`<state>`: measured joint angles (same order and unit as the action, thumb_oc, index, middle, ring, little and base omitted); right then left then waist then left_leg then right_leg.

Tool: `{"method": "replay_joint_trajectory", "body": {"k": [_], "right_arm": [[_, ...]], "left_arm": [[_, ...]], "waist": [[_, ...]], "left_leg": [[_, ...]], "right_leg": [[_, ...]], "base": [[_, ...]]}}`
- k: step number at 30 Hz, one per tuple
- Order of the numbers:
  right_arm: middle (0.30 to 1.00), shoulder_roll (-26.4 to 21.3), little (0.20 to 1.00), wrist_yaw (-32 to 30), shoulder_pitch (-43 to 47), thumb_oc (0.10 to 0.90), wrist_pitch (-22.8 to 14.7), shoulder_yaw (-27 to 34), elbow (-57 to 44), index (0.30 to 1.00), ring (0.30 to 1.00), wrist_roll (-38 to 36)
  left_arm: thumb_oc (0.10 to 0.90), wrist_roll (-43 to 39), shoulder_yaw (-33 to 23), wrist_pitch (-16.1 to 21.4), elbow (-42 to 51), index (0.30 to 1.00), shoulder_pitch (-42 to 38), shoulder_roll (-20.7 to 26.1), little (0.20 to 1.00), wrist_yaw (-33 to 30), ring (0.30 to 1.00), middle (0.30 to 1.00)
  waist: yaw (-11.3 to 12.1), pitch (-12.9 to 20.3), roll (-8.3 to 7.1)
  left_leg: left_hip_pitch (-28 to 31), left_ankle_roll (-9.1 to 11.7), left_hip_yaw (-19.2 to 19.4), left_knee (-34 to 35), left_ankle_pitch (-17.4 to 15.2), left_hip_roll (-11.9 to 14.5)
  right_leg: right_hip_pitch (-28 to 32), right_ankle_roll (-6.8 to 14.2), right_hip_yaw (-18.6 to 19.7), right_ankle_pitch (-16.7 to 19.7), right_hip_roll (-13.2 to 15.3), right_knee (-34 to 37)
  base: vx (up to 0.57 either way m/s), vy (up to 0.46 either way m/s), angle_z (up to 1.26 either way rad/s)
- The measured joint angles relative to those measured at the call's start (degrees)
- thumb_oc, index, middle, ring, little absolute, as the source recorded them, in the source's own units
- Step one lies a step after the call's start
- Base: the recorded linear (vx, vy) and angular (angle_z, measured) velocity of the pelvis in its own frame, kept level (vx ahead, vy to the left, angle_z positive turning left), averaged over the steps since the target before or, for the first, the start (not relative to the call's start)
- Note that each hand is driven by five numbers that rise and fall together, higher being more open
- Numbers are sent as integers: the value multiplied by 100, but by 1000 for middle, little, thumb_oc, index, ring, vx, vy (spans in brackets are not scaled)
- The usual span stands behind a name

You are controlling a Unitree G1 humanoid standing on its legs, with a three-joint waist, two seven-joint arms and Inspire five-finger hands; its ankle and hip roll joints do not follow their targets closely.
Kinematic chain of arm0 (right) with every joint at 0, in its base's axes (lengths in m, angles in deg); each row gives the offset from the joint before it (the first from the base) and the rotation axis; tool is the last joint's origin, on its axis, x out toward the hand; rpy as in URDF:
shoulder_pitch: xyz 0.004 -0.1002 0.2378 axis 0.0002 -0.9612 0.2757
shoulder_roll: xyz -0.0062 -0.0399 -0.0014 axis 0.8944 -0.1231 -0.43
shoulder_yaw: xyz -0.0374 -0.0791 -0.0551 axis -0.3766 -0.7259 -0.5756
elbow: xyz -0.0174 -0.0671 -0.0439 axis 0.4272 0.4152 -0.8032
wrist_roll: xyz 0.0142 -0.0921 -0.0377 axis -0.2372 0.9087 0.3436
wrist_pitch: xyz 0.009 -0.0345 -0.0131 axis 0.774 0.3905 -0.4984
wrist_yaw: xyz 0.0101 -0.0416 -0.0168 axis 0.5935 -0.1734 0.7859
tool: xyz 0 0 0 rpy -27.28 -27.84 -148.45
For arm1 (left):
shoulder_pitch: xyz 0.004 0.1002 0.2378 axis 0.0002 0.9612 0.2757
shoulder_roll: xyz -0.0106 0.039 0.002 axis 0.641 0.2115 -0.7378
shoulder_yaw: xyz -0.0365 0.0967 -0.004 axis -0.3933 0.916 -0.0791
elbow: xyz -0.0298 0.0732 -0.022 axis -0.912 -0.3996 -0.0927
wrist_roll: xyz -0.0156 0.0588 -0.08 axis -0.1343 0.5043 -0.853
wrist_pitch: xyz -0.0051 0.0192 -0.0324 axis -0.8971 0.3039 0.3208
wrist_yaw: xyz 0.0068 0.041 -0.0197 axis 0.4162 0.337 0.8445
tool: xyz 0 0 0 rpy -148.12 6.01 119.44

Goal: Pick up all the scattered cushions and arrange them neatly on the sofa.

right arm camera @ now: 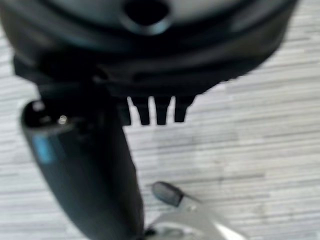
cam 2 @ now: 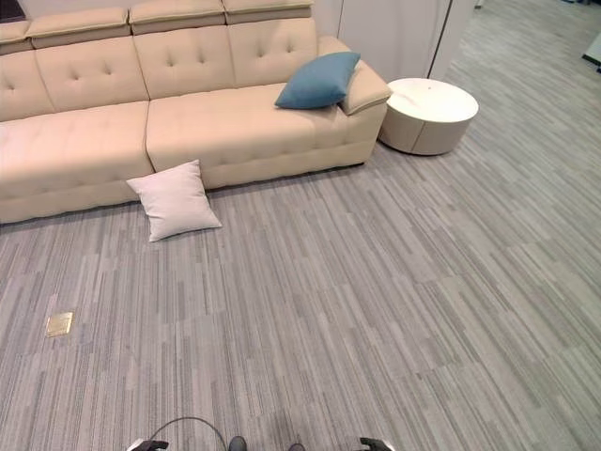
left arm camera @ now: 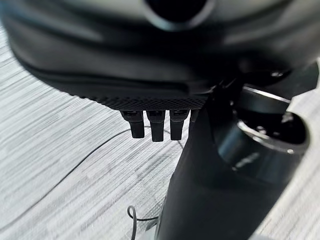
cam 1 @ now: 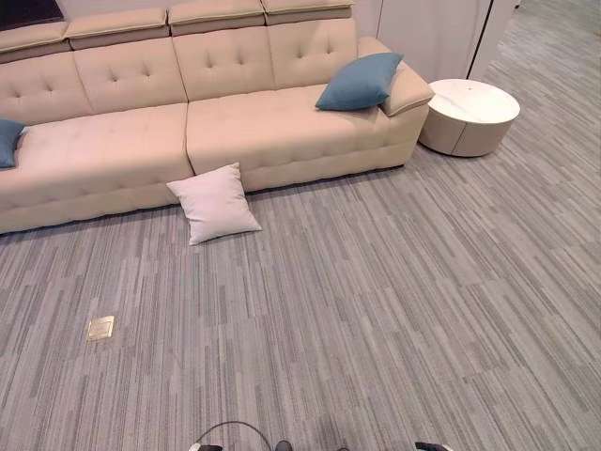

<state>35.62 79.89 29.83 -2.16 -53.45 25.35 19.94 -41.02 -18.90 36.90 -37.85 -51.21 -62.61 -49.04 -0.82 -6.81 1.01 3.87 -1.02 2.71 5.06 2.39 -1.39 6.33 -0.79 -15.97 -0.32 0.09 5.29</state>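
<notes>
floor: grey striped carpet (cam 1: 394,310)
white cushion (cam 1: 215,202): on carpet – leaning on sofa (cam 1: 272,122) front
blue cushion (cam 1: 360,81): by sofa armrest
left hand (left arm camera: 156,125), right hand (right arm camera: 155,111): fingers straight, holding nothing

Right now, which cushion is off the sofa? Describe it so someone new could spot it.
Find the long beige sofa along the far wall. On the grey floor at its front, near the seam between the two seat sections, a white cushion leans against the base. The blue cushion by the armrest lies on the seat; the white one alone is on the floor.

sofa (cam 1: 235,122): tufted matt upholstery; white cushion (cam 1: 215,202): cloth; floor (cam 1: 394,310): streaked carpet
</notes>
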Motion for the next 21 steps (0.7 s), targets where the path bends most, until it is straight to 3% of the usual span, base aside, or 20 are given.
{"method": "replay_joint_trajectory", "body": {"k": [11, 14, 15, 16, 18, 19, 20, 21], "right_arm": [[900, 4, 900, 4, -7, 800, -6, 11, -3, 900, 900, -10], [900, 21, 900, 3, 203, 800, -10, 25, -60, 900, 900, -85], [900, 35, 900, 5, 261, 800, -23, 25, -65, 900, 900, -100], [900, 70, 900, 7, 308, 800, -33, 23, -86, 900, 900, -136], [900, 76, 900, -8, 245, 800, -46, 174, -115, 900, 900, -313], [900, 76, 900, -8, 243, 800, -47, 191, -123, 900, 900, -326], [900, 80, 900, -26, 230, 800, -50, 247, -150, 900, 900, -360], [900, 53, 900, -51, 188, 800, -47, 247, -130, 900, 900, -356]], "left_arm": [[800, 379, 207, -10, 138, 900, -48, 32, 900, -78, 900, 900], [800, 490, 564, -116, 100, 900, -213, 80, 900, -104, 900, 900], [800, 511, 619, -127, 79, 900, -247, 72, 900, -108, 900, 900], [800, 584, 622, -132, 48, 900, -291, 78, 900, -104, 900, 900], [800, 653, 643, -161, -34, 900, -486, 110, 900, -117, 900, 900], [800, 652, 642, -165, -36, 900, -498, 116, 900, -117, 900, 900], [800, 646, 633, -172, -36, 900, -577, 195, 900, -139, 900, 900], [800, 642, 623, -170, -7, 900, -615, 186, 900, -169, 900, 900]], "waist": [[-58, -11, -19], [-48, -127, 0], [-9, -164, 28], [-50, -194, 33], [-201, -239, 8], [-220, -241, 5], [-230, -257, -54], [-261, -273, -24]], "left_leg": [[8, 0, 69, -1, 0, 21], [-124, -8, 528, -3, 4, 177], [-138, -18, 691, -3, -2, 243], [-146, -41, 898, -3, -24, 304], [-141, 43, 952, -2, -47, 355], [-141, 55, 952, -2, -49, 360], [-123, 163, 940, -1, -24, 409], [-108, 189, 925, -5, -7, 483]], "right_leg": [[-89, 2, 67, -2, -7, -64], [-512, 135, 193, -200, 9, -377], [-605, 149, 24, -271, 52, -569], [-780, 178, -237, -285, 294, -844], [-899, 286, -251, -324, 687, -1110], [-890, 289, -247, -324, 708, -1111], [-773, 528, -259, -169, 786, -966], [-680, 494, -273, -139, 685, -845]], "base": [[-16, -31, -4], [-64, -84, -60], [55, -200, -114], [130, -253, -93], [150, -213, -45], [130, -187, -9], [112, -213, 0], [147, -324, 4]]}}
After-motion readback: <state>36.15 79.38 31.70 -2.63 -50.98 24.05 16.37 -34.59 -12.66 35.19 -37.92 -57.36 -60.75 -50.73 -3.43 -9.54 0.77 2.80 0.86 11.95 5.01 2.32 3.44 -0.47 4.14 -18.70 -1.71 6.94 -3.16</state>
